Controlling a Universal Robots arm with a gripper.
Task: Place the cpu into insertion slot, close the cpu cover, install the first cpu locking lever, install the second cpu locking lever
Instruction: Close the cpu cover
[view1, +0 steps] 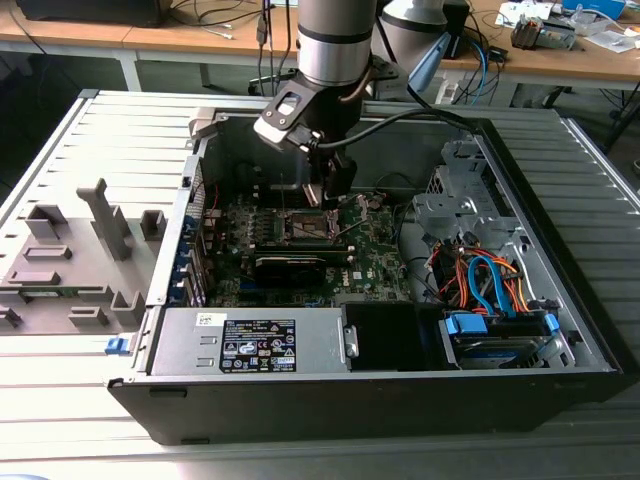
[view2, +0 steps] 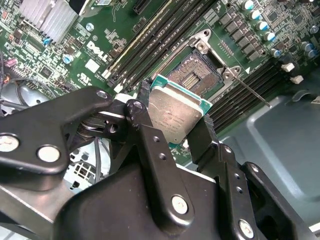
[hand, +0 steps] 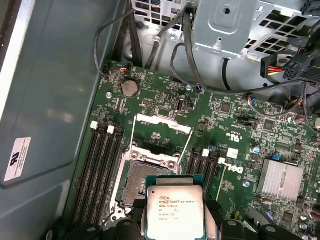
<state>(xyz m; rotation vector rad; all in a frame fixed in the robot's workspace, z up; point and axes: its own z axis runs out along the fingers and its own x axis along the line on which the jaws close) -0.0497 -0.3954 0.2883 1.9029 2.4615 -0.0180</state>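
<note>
cpu (hand: 175, 210): silvery-grey top, green rim | insertion slot (view2: 196, 75): dark centre | circuit board (hand: 160, 95): green

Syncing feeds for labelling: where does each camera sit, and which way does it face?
Exterior view: off the arm, looking down into the computer case; arm and gripper show.
Second wrist view: on the arm, looking past its fingers at the cpu.
First wrist view: on the arm, looking down at the circuit board.
Shared: both wrist views show cpu and insertion slot.
</note>
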